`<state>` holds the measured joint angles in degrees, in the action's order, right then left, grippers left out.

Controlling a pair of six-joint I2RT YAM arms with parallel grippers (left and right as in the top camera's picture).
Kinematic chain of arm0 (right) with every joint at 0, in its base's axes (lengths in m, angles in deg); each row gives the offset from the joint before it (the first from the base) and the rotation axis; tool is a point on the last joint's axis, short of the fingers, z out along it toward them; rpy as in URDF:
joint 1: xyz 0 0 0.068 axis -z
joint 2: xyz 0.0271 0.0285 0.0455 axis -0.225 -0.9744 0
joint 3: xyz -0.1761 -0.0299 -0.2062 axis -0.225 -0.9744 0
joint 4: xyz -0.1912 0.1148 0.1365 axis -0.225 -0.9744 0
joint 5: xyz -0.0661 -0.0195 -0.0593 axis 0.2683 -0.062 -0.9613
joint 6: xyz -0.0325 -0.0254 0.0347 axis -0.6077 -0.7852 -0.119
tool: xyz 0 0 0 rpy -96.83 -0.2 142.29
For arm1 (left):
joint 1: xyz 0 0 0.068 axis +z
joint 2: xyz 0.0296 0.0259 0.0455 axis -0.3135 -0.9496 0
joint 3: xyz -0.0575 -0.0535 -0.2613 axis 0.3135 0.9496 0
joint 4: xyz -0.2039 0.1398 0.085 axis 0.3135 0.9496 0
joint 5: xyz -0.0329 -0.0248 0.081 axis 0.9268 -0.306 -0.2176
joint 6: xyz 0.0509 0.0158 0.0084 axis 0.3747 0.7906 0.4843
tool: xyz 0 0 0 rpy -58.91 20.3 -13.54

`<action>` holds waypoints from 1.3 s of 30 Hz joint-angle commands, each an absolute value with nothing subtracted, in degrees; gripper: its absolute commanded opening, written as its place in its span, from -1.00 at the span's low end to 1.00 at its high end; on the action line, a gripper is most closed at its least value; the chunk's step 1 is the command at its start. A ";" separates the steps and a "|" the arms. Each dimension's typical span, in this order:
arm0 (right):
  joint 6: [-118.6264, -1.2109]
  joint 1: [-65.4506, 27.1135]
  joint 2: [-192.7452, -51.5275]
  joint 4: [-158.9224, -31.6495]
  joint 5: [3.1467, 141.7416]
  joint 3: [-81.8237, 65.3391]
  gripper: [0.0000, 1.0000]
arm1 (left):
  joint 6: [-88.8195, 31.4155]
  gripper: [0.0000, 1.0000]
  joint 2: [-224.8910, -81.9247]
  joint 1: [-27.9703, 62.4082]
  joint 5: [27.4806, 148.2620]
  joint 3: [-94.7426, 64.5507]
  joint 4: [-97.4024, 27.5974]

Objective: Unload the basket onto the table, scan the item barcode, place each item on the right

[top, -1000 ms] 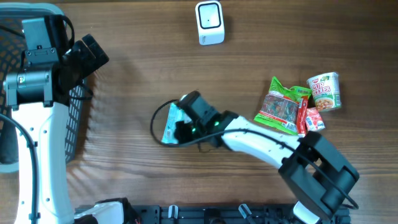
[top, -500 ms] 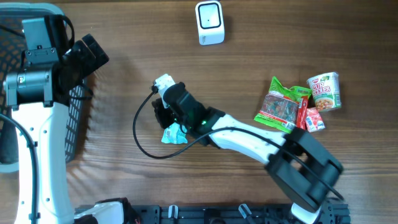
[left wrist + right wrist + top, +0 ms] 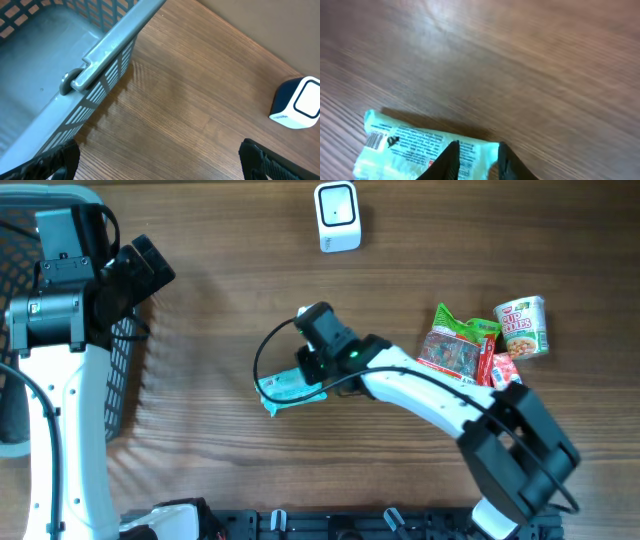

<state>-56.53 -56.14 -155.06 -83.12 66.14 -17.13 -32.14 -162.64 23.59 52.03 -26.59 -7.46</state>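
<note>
A pale green snack packet (image 3: pixel 285 388) lies on the wooden table, its white barcode (image 3: pixel 376 140) facing up at its left end. My right gripper (image 3: pixel 314 368) hangs over the packet's right end. In the right wrist view, the right gripper (image 3: pixel 476 161) has its jaws slightly parted, with that end of the packet (image 3: pixel 415 145) between them. The white scanner (image 3: pixel 337 216) stands at the back centre and is also seen in the left wrist view as the scanner (image 3: pixel 298 102). My left gripper (image 3: pixel 160 167) is wide open over bare wood beside the basket.
A grey mesh basket (image 3: pixel 125 375) sits at the far left, with its rim (image 3: pixel 100 50) close to the left gripper. A green snack bag (image 3: pixel 455 350), a red packet (image 3: pixel 497 370) and a cup of noodles (image 3: pixel 522 326) lie at the right.
The right arm swung left and back to the right with the packet. The packet now lies flatter and lengthwise on the table. The right jaws have widened. The left arm has not moved.
</note>
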 commanded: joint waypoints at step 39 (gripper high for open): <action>-52.88 -47.42 -158.25 -81.46 93.00 -19.44 -0.91 | -31.66 1.00 -162.23 23.96 52.09 -27.12 -7.59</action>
<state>-46.39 -48.29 -160.05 -82.71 86.44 -18.98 -32.14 -162.64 23.59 52.03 -26.59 -7.48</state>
